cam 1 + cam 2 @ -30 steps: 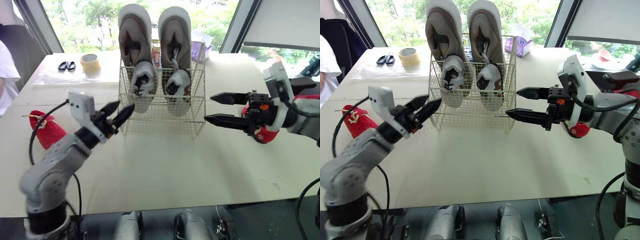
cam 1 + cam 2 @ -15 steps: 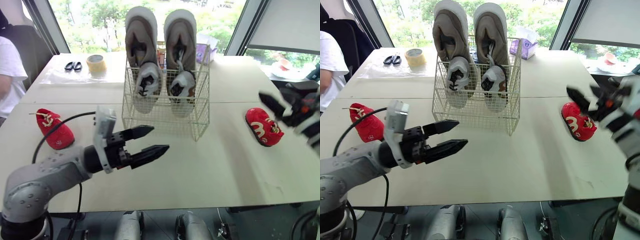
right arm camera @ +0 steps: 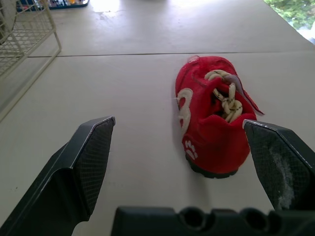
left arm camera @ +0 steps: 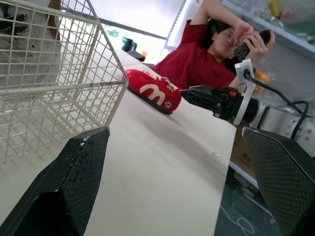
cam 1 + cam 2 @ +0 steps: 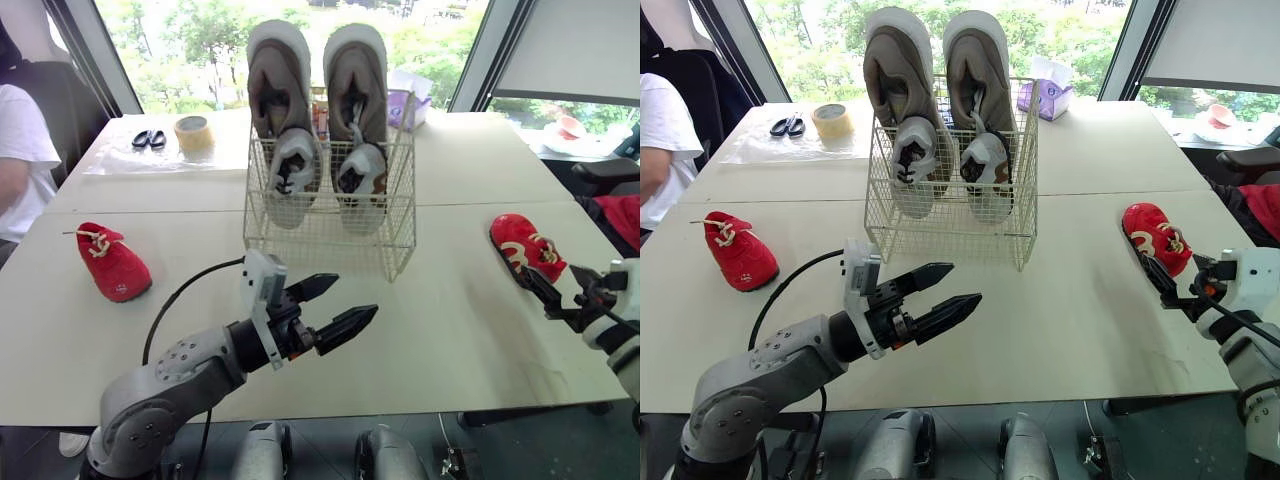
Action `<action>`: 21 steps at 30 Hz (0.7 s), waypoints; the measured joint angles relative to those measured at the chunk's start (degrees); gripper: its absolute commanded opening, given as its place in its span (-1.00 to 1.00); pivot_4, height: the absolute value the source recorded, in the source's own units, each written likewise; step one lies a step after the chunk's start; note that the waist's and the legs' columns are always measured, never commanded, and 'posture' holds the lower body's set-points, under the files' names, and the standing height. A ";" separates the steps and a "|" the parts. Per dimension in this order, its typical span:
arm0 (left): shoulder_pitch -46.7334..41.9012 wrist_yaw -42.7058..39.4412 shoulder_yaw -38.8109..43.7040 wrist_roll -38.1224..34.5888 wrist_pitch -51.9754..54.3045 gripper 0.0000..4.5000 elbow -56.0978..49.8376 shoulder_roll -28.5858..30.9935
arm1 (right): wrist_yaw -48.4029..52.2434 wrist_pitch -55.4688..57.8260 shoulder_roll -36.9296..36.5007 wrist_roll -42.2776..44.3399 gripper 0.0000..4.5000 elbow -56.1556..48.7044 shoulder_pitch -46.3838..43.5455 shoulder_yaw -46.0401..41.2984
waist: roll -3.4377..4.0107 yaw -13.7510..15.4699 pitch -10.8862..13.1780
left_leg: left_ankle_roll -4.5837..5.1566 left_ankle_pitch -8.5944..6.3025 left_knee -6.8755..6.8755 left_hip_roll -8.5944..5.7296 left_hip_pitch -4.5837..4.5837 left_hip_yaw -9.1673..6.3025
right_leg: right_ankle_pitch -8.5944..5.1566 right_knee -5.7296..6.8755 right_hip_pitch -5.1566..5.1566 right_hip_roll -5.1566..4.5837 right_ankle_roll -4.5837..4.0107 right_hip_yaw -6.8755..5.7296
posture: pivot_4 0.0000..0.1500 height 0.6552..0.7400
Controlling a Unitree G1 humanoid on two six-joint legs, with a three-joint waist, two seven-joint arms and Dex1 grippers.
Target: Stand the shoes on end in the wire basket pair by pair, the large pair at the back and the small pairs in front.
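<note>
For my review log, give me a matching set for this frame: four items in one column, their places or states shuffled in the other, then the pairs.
1 large grey pair
2 tape roll
3 left gripper
4 right gripper

A open, above the table in front of the wire basket
B open, facing a red shoe
C on end in the wire basket
D beside the scissors

Pairs: 1-C, 2-D, 3-A, 4-B

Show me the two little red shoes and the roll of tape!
left red shoe [image 5: 118,272], left eye view, on its red upper.
right red shoe [image 3: 202,127], right wrist view, on the red upper beside the laces.
tape roll [image 5: 193,138], left eye view, on its outer wall.
</note>
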 measured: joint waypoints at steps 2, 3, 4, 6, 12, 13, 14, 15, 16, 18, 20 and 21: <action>0.00 -0.93 -0.46 1.24 -0.80 0.98 0.56 -0.11 | 0.57 -1.18 -0.07 -0.64 1.00 1.76 -0.46 0.05 | 0.07 -0.02 -0.04 | 0.02 -0.01 -0.02 0.00 0.00 0.00 | 0.02 -0.03 0.00 0.01 0.03 0.00 | 1.00 -0.09; 0.01 -1.55 -0.60 1.35 -0.99 0.98 0.86 -0.23 | 1.01 -1.85 -0.07 -1.11 1.00 3.27 -0.95 0.17 | 0.07 -0.02 -0.05 | 0.02 -0.01 -0.02 0.00 -0.01 0.00 | 0.02 -0.05 0.00 0.01 0.04 0.00 | 1.00 -0.09; 0.02 -2.08 -0.87 1.45 -1.07 0.98 1.05 -0.31 | 1.35 -2.72 -0.07 -1.66 1.00 5.31 -1.74 0.50 | 0.07 -0.03 -0.05 | 0.03 -0.01 -0.02 0.00 -0.01 0.00 | 0.02 -0.06 0.01 0.01 0.04 0.00 | 1.00 -0.09; 0.22 -3.17 -0.89 1.48 -1.18 0.98 1.26 -0.27 | 2.12 -4.64 -0.07 -2.88 1.00 10.30 -4.03 1.31 | 0.10 -0.05 -0.06 | 0.03 -0.02 -0.01 0.00 -0.01 0.01 | 0.04 -0.07 0.02 0.01 0.06 0.00 | 1.00 -0.09; 0.13 -4.45 -0.40 1.47 -1.19 0.98 1.92 0.88 | 4.51 -9.97 -0.15 -6.22 1.00 21.57 -9.87 4.79 | 0.16 -0.04 -0.09 | 0.04 -0.02 0.00 0.00 -0.01 0.02 | 0.05 -0.09 0.03 0.02 0.08 0.00 | 1.00 -0.09; 0.12 -4.46 0.06 1.46 -1.19 0.98 1.99 0.93 | 4.87 -10.98 -0.17 -6.77 1.00 23.70 -11.15 5.20 | 0.16 -0.02 -0.10 | 0.04 -0.02 -0.01 0.00 -0.01 0.01 | 0.05 -0.09 0.03 0.02 0.08 0.00 | 1.00 -0.09; 0.12 -4.46 0.38 1.46 -1.19 0.98 2.01 1.05 | 4.99 -11.66 -0.23 -7.21 1.00 24.95 -11.89 5.50 | 0.16 -0.01 -0.10 | 0.04 -0.02 -0.01 0.00 -0.01 0.01 | 0.05 -0.09 0.03 0.02 0.08 0.00 | 1.00 -0.09; 0.12 -4.46 0.60 1.46 -1.19 0.98 2.03 1.31 | 5.12 -12.92 -0.34 -7.95 1.00 27.17 -13.16 6.05 | 0.16 -0.06 -0.10 | 0.04 -0.02 0.00 0.00 -0.01 0.01 | 0.05 -0.09 0.03 0.02 0.09 0.00 | 1.00 -0.09; 0.08 -4.46 0.64 1.46 -1.17 0.98 2.09 1.42 | 5.00 -14.22 -0.32 -8.82 1.00 30.09 -15.14 6.65 | 0.16 -0.10 -0.10 | 0.04 -0.02 0.00 0.00 -0.01 0.03 | 0.05 -0.10 0.03 0.02 0.09 0.00 | 1.00 -0.09; -0.05 -4.51 0.67 1.46 -1.15 0.98 2.08 1.46 | 4.41 -16.60 -0.28 -10.43 1.00 35.40 -18.61 7.63 | 0.17 -0.21 -0.10 | 0.04 -0.02 0.00 0.00 -0.01 0.03 | 0.05 -0.09 0.03 0.02 0.09 0.00 | 1.00 -0.09; -0.27 -4.51 0.75 1.47 -1.06 0.98 2.08 1.79 | 3.96 -18.98 0.24 -12.12 1.00 40.24 -21.94 9.20 | 0.17 -0.31 -0.10 | 0.03 -0.01 -0.01 0.01 0.00 0.02 | 0.06 -0.09 0.03 0.03 0.09 0.00 | 1.00 -0.09; -0.41 -4.51 0.75 1.47 -0.97 0.99 2.08 2.13 | 3.83 -19.93 0.71 -12.71 0.89 41.90 -22.92 9.88 | 0.17 -0.33 -0.10 | 0.03 -0.01 -0.02 0.01 0.00 0.02 | 0.06 -0.09 0.03 0.03 0.10 0.00 | 1.00 -0.09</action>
